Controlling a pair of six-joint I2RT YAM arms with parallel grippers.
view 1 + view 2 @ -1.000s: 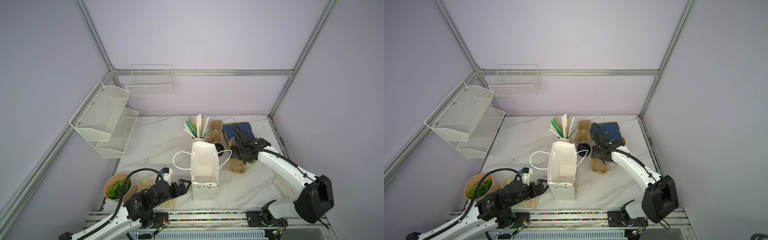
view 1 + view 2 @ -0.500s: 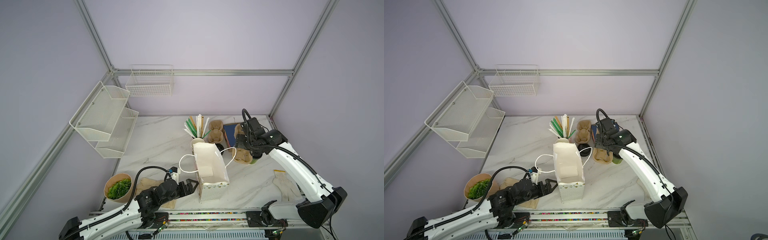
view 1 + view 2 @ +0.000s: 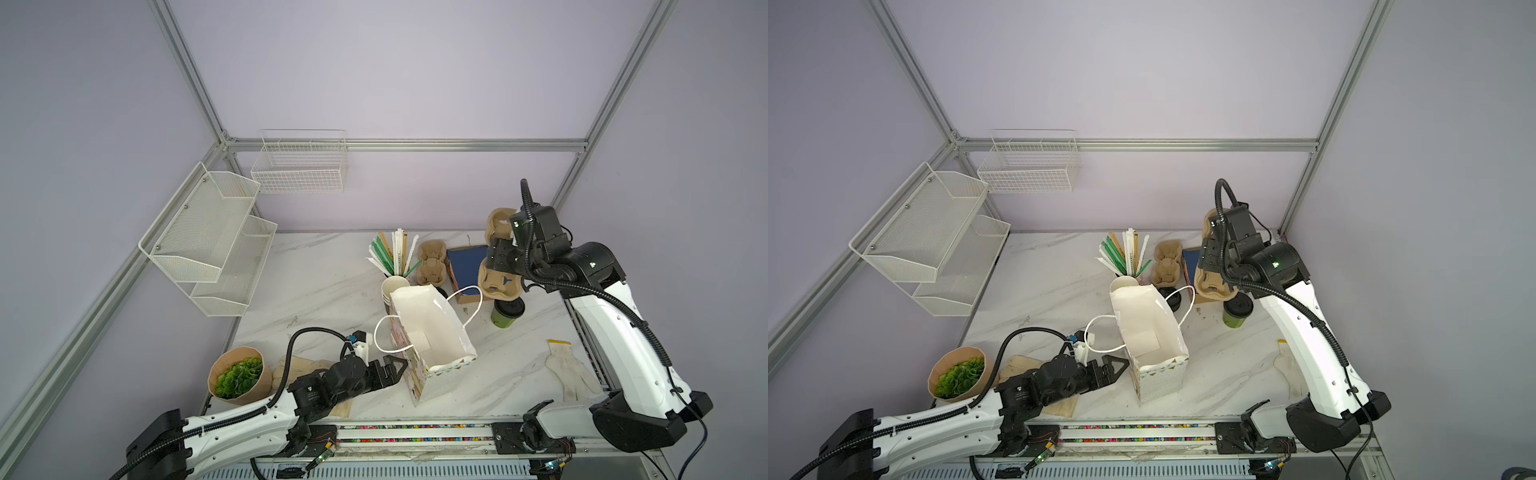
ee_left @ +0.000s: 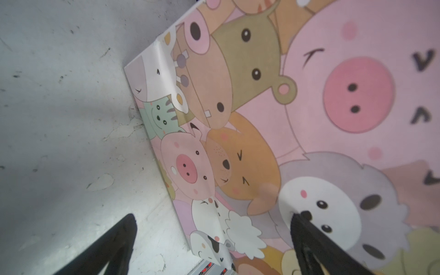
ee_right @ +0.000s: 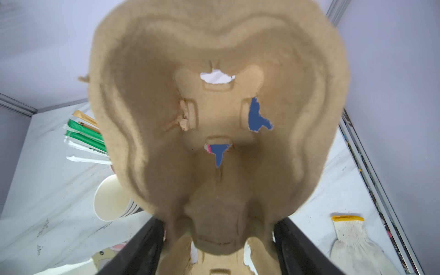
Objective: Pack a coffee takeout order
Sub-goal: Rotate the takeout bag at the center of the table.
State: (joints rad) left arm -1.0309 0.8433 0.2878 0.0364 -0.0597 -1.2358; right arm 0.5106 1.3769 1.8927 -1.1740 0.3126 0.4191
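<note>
My right gripper is shut on a brown moulded-pulp two-cup carrier, held in the air over the table's back right. The dark green cup with a black lid stands below it. A navy napkin lies behind, showing through the carrier's holes in the right wrist view. My left gripper is open at the lower side of the white paper bag, whose printed corner edge lies between its fingers.
Another carrier, a cup of wrapped straws and stacked white cups stand behind the bag. A plant bowl and beige cloth sit front left, a glove front right. Wire shelves hang left.
The right arm has lifted the carrier off the table, up and toward the back right, uncovering the green cup. The left gripper has moved right to the bag, which has shifted and tilted.
</note>
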